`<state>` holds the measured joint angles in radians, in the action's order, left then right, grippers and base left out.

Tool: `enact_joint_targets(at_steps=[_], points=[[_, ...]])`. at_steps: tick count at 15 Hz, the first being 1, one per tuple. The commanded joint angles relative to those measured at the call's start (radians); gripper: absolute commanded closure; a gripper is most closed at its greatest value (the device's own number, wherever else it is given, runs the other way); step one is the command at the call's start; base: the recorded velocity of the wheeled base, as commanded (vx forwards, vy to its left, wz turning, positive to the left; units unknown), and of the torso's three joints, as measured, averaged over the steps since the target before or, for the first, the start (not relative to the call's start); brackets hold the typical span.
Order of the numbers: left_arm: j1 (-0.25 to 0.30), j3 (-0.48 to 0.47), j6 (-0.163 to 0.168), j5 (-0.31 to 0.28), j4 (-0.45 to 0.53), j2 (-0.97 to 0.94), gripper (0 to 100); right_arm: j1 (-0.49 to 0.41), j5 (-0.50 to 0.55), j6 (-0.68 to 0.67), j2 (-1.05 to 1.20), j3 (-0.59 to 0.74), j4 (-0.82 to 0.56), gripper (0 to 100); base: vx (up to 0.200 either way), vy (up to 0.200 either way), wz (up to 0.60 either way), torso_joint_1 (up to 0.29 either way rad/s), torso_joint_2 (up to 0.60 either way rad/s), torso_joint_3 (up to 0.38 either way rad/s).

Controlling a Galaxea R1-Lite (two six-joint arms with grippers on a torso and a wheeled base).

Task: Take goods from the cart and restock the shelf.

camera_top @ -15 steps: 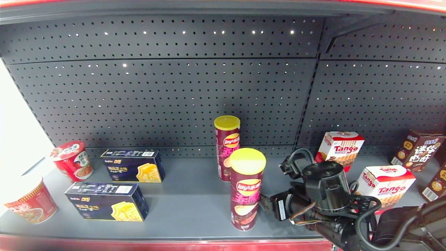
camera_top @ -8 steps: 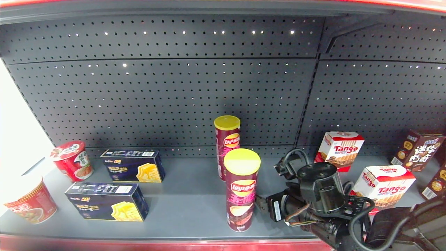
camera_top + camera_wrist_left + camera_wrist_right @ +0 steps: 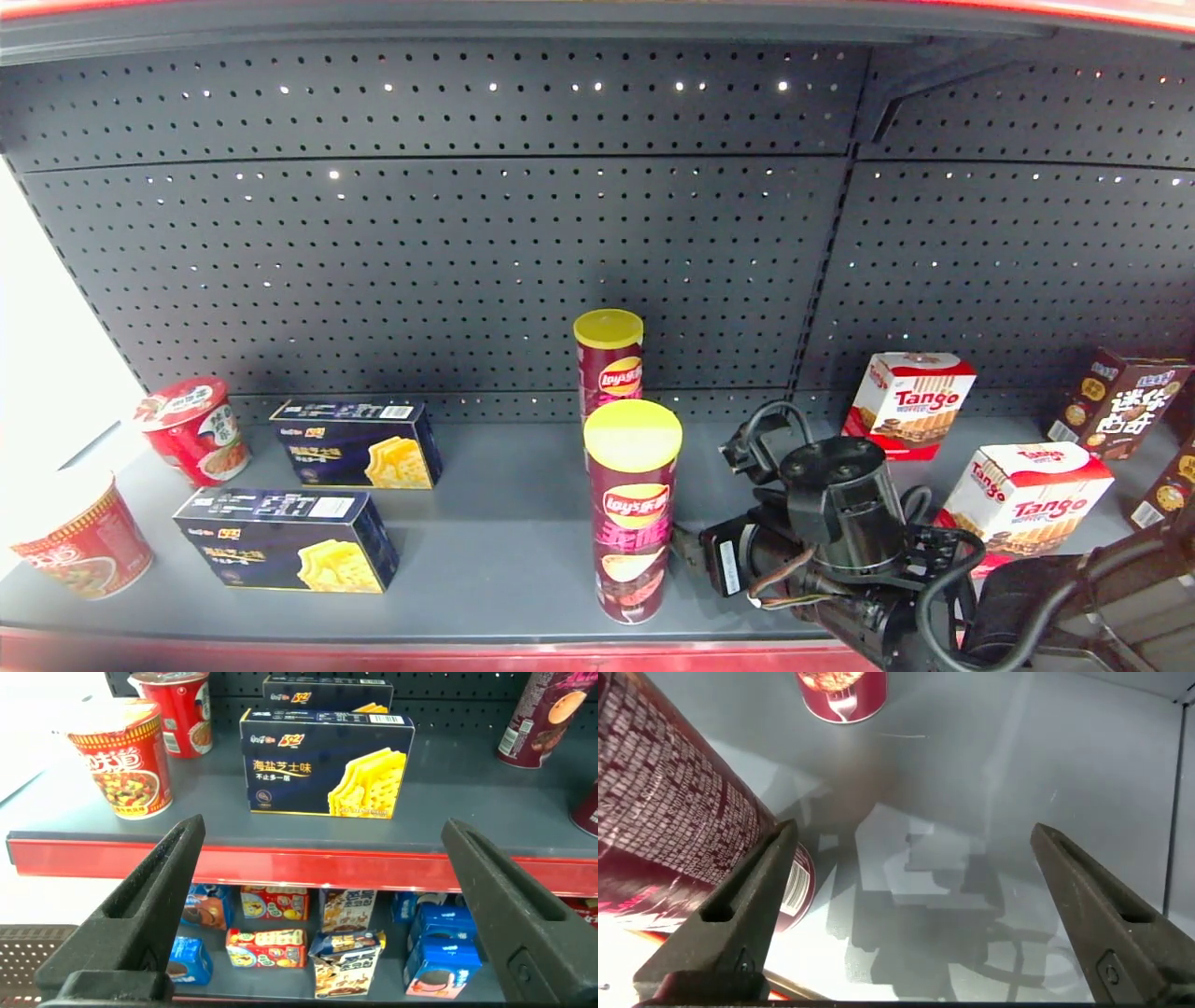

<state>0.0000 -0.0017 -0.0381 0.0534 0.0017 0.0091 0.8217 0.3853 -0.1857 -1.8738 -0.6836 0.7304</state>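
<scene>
Seemingly standing free, the front chip can [image 3: 632, 523] is seen upright near the front edge of the shelf [image 3: 485, 569], directly before a second can [image 3: 609, 364], and the right gripper [image 3: 912, 831], spread wide with one finger just beside it, is best drawn straight back so that nothing is tipped.

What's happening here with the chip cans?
The right gripper is at the grey shelf, open, with the front maroon chip can with a yellow lid standing upright beside one finger, not between them. Over the last second arm and can have shifted toward the robot's left, in front of the rear matching can. The left gripper hangs open before the shelf's red edge.
</scene>
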Motion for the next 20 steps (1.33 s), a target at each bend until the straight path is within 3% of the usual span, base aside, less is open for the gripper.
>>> enact_joint_targets(at_steps=[1, 14, 20], points=[[0.000, 0.000, 0.000, 0.000, 0.000, 0.002, 0, 0.007, 0.000, 0.000, -0.002, -0.005, 0.000, 0, 0.000, 0.000, 0.00, 0.000, 0.00, 0.000], [0.000, 0.000, 0.000, 0.000, 0.000, 0.002, 0, 0.017, 0.000, -0.001, -0.019, -0.019, -0.002, 0, 0.000, 0.000, 0.00, 0.000, 0.00, 0.000], [0.000, 0.000, 0.000, 0.000, 0.000, 0.002, 0, 0.004, 0.027, 0.002, 0.036, 0.038, -0.003, 0, 0.000, 0.000, 0.00, 0.000, 0.00, 0.000]])
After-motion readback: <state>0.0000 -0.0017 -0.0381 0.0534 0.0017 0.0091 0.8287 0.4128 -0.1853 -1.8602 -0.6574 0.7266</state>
